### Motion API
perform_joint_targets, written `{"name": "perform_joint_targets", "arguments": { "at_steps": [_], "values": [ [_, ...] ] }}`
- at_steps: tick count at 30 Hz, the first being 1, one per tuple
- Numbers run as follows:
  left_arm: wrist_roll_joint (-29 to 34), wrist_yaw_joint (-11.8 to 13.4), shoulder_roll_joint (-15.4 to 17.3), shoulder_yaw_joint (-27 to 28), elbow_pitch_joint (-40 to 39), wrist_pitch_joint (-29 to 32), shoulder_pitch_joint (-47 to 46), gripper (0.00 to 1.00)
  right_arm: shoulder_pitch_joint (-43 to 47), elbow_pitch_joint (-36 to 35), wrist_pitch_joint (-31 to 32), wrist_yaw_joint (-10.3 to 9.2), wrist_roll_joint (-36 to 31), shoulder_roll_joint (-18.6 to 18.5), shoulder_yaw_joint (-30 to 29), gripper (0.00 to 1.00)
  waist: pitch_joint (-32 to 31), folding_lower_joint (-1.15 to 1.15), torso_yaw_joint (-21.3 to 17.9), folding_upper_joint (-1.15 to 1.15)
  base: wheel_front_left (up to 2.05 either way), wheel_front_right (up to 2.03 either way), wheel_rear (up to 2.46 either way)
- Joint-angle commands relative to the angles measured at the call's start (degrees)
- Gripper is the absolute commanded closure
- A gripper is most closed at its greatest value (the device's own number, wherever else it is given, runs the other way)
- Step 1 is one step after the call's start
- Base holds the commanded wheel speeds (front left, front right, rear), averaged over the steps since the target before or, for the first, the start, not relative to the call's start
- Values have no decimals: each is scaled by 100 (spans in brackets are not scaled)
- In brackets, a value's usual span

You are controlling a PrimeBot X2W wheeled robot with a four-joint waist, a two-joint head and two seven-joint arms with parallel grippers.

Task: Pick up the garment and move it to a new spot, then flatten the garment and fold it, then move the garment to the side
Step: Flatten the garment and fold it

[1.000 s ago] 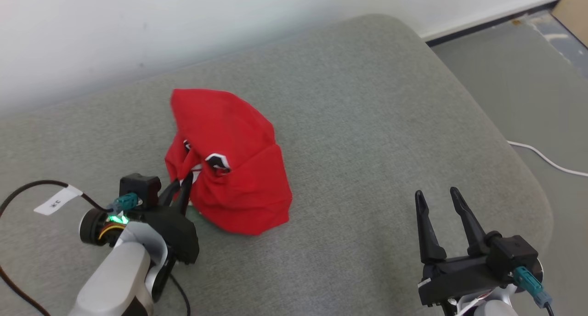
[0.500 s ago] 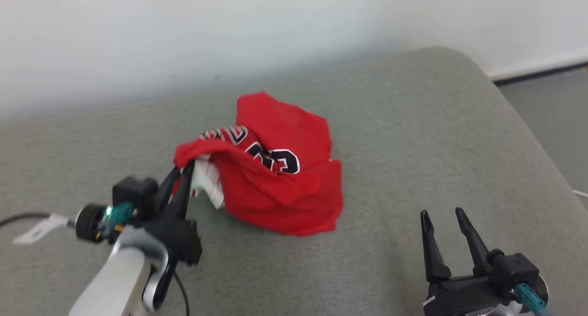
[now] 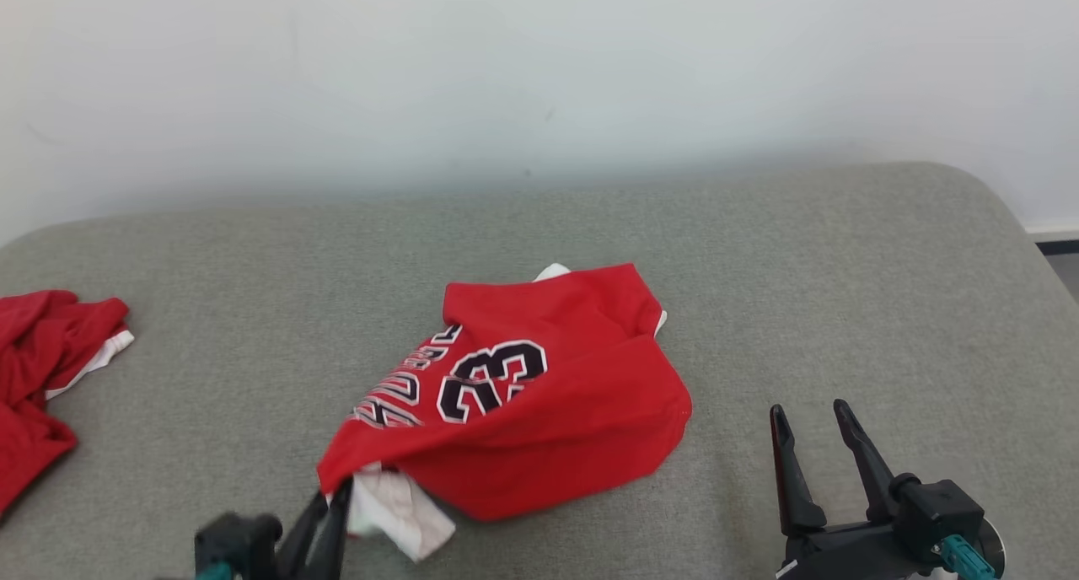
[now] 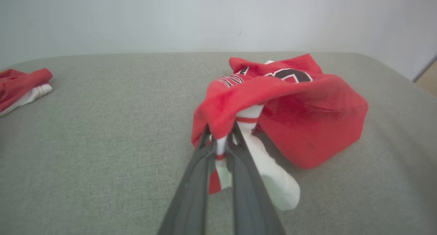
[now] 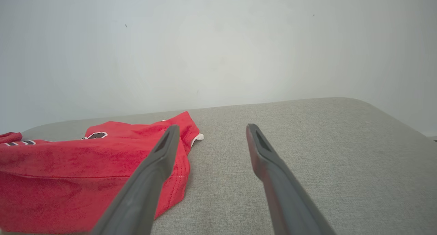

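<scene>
The garment is a red jersey with a black number and white trim, lying bunched at the middle of the grey cushioned surface. My left gripper is shut on its near-left edge, pinching red cloth and white trim. In the left wrist view that gripper holds the cloth between closed fingers, with the garment spread beyond. My right gripper stands open over the surface, to the right of the garment and apart from it. The right wrist view has the open gripper with the garment at its left.
A second red cloth with white trim lies at the surface's far left edge, also seen in the left wrist view as a red cloth. A pale wall rises behind the surface. The surface's right end curves away.
The head camera has swung left and up. My left gripper has dragged the garment's edge toward me, and the jersey has unrolled so its number faces up. The right gripper stays open.
</scene>
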Motion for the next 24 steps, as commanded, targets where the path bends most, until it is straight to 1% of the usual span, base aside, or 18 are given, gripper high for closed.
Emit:
{"name": "perform_joint_targets", "arguments": {
  "at_steps": [1,3,8,9,10,11,16,17,24],
  "values": [
    [-112,108,-28,15,-177,24,307,100,61,16,-5,-13,-38,-9,18,0,-79,1,137,0,0,0,0],
    [-196,180,-81,-22,-222,21,520,100,53,23,-5,-13,-45,-9,24,0,-56,1,144,0,0,0,0],
    [-262,155,-205,-109,60,-60,644,100,1,62,-5,-13,-54,-8,27,0,7,1,152,0,0,0,0],
    [-212,161,-229,-118,113,-106,598,94,-3,70,-5,-13,-54,-7,13,0,5,1,159,0,0,0,0],
    [-182,177,-273,-113,154,-164,538,11,-7,75,-5,-13,-62,-8,-4,0,4,1,172,0,0,0,0],
    [-171,173,-309,-114,184,-209,495,0,-11,78,-4,-13,-68,-9,-26,0,5,1,195,0,0,0,0],
    [-88,156,-366,-151,283,-349,349,0,-66,71,-5,-13,-63,-8,-27,0,31,1,280,0,0,0,0],
    [-74,188,-390,-169,267,-342,352,0,-73,62,-5,-13,-48,-9,-29,0,45,1,296,0,0,0,0],
    [-134,200,-544,-291,292,-434,569,0,-72,50,-5,-13,17,-7,-54,0,174,1,410,0,0,0,0]
  ]
}}
